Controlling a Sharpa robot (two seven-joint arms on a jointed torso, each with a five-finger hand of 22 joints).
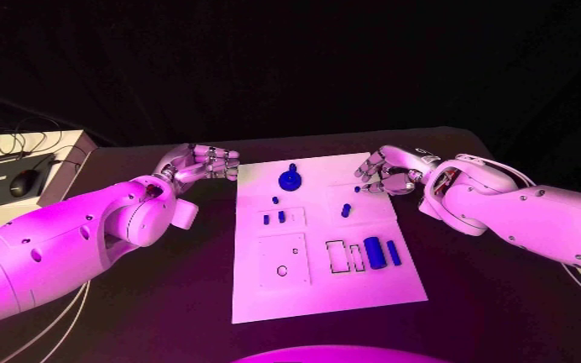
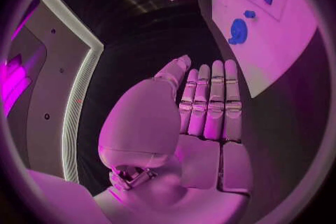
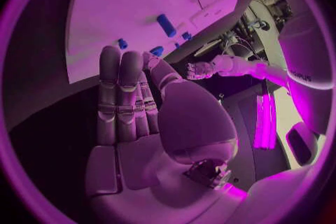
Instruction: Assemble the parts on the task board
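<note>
task board (image 1: 317,296): white, flat, table centre | parts (image 1: 290,181): blue, scattered on it

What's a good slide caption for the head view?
Both hands, left hand and right hand, hover empty beside the task board, blue parts unassembled.

No readable text, labels or numbers; faint marking on right arm illegible.

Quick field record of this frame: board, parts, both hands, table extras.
board: white task board, mid black table
parts: round blue piece far end; two long blue pieces near right edge; small blue pieces mid-board
left hand: beside board's far left corner, holding nothing
right hand: at board's far right corner, holding nothing
extras: pale box with cables, left
</note>
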